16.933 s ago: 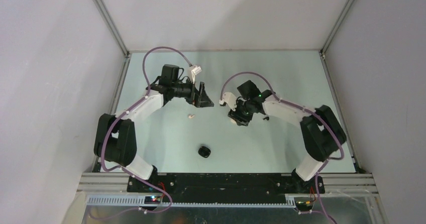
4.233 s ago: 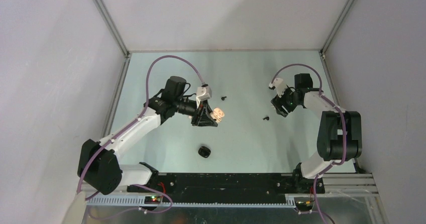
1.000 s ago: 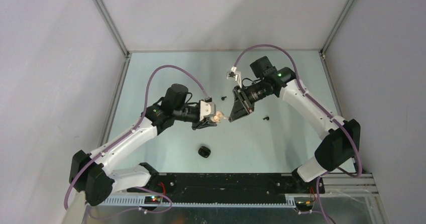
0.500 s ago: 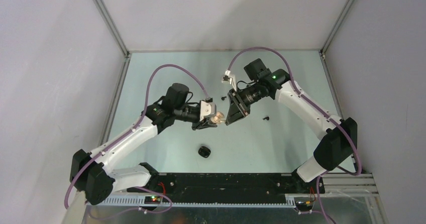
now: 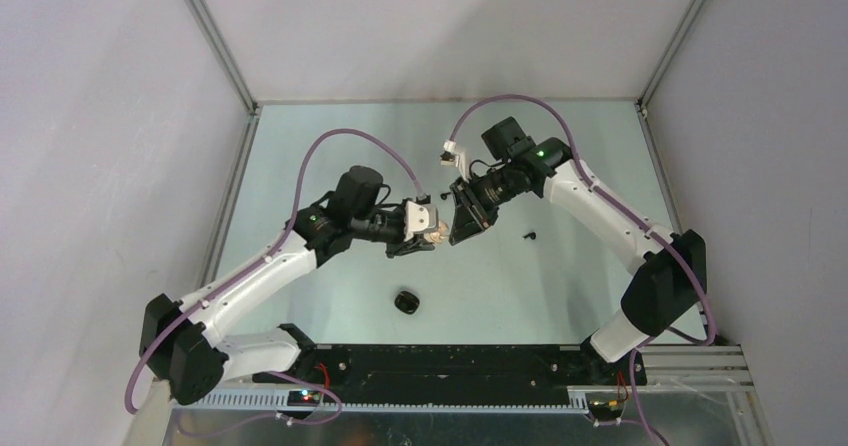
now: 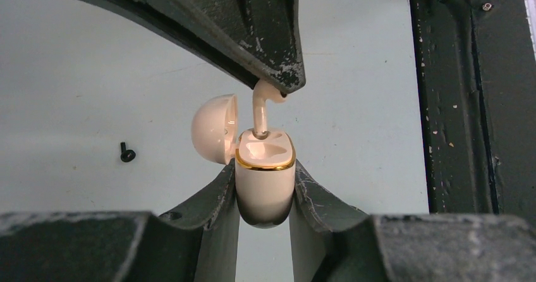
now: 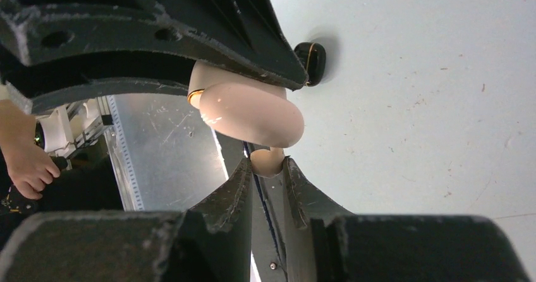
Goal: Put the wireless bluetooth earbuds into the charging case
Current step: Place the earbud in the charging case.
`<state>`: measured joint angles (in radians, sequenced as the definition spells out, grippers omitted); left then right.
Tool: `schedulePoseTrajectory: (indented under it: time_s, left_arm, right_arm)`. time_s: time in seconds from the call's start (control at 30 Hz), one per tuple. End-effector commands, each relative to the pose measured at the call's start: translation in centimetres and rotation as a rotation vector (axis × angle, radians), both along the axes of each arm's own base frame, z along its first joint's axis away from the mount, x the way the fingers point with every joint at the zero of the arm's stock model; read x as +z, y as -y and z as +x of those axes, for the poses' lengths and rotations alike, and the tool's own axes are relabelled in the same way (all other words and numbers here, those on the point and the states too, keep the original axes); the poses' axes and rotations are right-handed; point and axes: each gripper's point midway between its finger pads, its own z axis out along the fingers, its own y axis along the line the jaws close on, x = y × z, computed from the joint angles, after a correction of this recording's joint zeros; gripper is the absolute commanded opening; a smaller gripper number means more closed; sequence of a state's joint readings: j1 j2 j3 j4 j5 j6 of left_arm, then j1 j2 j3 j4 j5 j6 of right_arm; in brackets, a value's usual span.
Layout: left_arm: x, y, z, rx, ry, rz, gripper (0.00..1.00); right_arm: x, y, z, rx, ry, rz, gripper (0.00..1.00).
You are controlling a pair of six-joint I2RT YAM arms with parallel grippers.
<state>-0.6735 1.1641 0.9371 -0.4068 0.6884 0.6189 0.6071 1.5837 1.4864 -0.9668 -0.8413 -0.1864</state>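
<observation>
Cream-white earbud (image 6: 260, 108) hangs stem-down at the middle of the left wrist view. Its tip is just entering the far well of the cream charging case (image 6: 265, 184), and its bulb is pinched by the right pincer (image 7: 268, 164), which reaches in from the top of that frame. The left pincer (image 6: 265, 168) clamps the case's body from both sides and holds it upright, off the tabletop (image 5: 560, 296). The hinged lid (image 6: 213, 129) is swung open to the left, so the wells face the incoming earbud. The other well looks empty. Insertion seems barely begun, since most of the stem shows outside the well. A black earbud (image 6: 127, 152) lies on the tabletop at the left, and a black case (image 5: 406, 302) sits at the lower centre of the top view.
</observation>
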Motion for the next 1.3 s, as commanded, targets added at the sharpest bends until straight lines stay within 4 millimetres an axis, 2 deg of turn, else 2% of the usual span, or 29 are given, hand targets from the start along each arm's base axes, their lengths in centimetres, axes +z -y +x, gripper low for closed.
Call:
schedulePoseTrajectory:
  time_s: [0.0, 0.67, 0.9, 1.1, 1.27]
  left_arm:
    - [1.4, 0.8, 0.6, 0.011, 0.048, -0.005, 0.00]
    - [0.3, 1.6, 0.1, 0.001, 0.041, 0.034, 0.00]
    - [0.3, 1.8, 0.7, 0.037, 0.046, 0.020, 0.00]
    - [0.1, 1.9, 1.2, 0.064, 0.043, 0.021, 0.00]
    - [-0.1, 2.0, 0.7, 0.037, 0.038, 0.022, 0.00]
  right_arm:
    - [-0.1, -0.4, 1.1, -0.030, 0.020, -0.014, 0.12]
    - [0.2, -1.5, 0.8, -0.001, 0.003, -0.002, 0.12]
    - [0.3, -1.9, 0.4, 0.005, -0.041, 0.019, 0.12]
    - [0.6, -2.1, 0.7, -0.016, -0.090, 0.044, 0.12]
    - [0.2, -1.9, 2.1, -0.054, -0.101, 0.036, 0.12]
